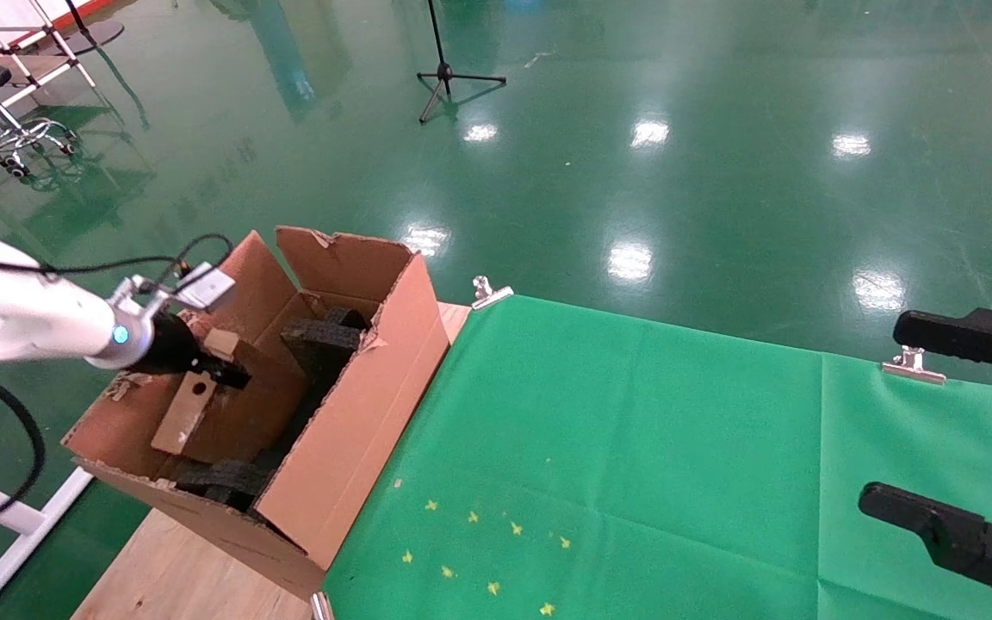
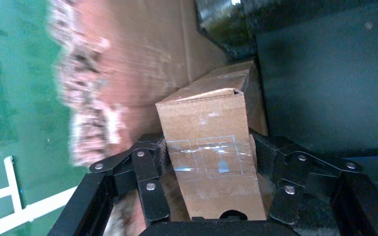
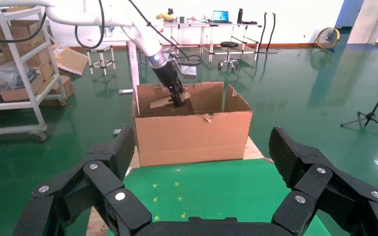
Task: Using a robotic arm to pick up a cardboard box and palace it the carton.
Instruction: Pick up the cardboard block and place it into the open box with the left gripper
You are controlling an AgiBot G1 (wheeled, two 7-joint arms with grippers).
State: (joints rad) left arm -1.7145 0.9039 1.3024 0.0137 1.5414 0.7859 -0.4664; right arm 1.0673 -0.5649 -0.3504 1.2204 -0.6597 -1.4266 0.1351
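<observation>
Left arm: the white robotic arm (image 1: 22, 323) is reaching into the large brown corrugated carton (image 1: 358, 405) at the table's left end.
Left gripper (image 2: 209, 162): is clamping the slim brown cardboard box (image 1: 190, 405) inside the carton.
Right gripper (image 3: 202, 191): is hanging wide apart, far right.

One cardboard box (image 1: 189, 415), one carton (image 1: 356, 413), two foam blocks (image 1: 321, 343), two clips (image 1: 489, 293).

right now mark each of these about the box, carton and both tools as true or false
1. The left tool grips the cardboard box. True.
2. The cardboard box lies on the green cloth. False: it is held inside the carton.
3. The right tool holds a box. False: it is open and holds nothing.
4. Black foam sits in the carton. True.
5. The carton's flaps are folded shut. False: they stand open.
</observation>
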